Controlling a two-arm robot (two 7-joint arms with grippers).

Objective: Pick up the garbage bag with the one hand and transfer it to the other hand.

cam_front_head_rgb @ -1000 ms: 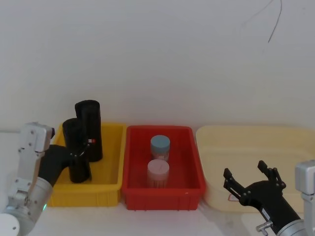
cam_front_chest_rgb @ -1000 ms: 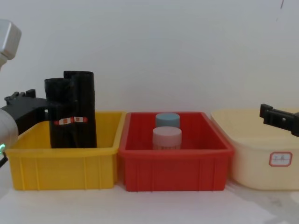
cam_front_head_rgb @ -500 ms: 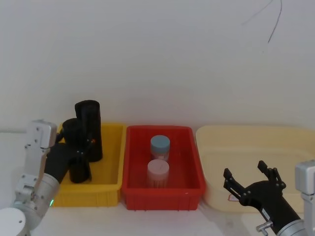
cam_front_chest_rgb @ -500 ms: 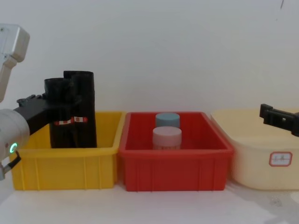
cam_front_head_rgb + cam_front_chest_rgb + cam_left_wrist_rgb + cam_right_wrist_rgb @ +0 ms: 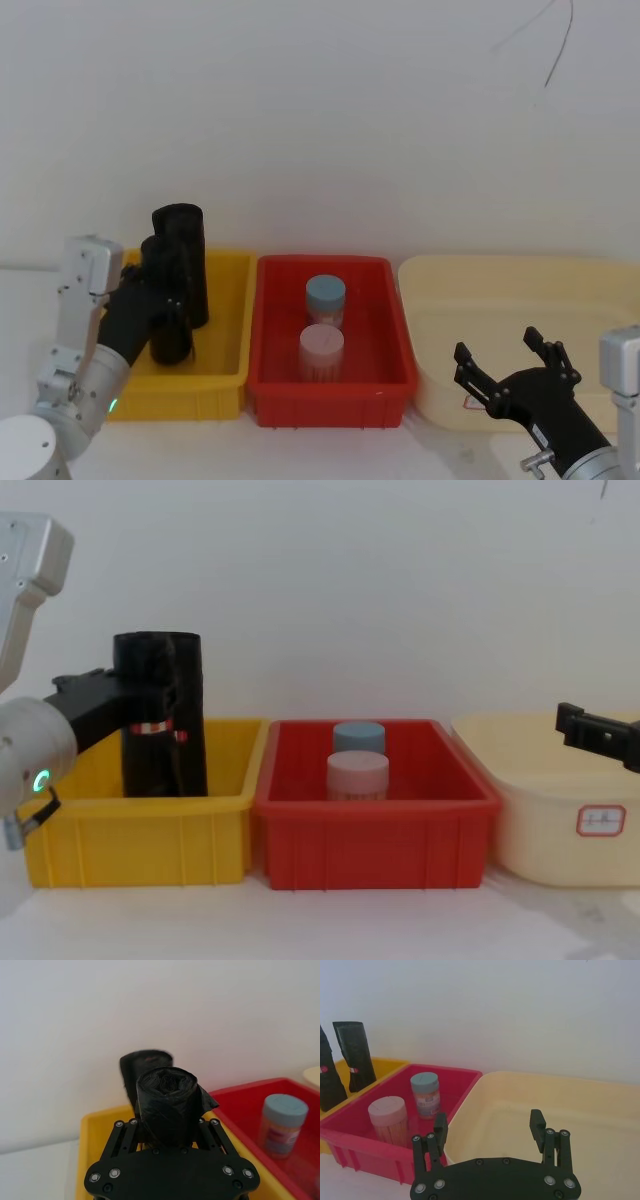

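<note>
Two black garbage bag rolls stand upright in the yellow bin. My left gripper is shut on the nearer garbage bag, one finger on each side of it below its crumpled top. The head view has this roll just in front of the other roll. From the chest, the held roll lines up with the one behind it, and its red-and-white label shows. My right gripper hangs open and holds nothing over the near edge of the cream tub.
A red bin stands between the yellow bin and the cream tub. It holds a blue-capped jar and a pink-capped jar. A white wall rises close behind all three containers.
My left gripper has carried the nearer roll to the right, so that in the chest view it now covers the rear roll. The right gripper has not moved.
</note>
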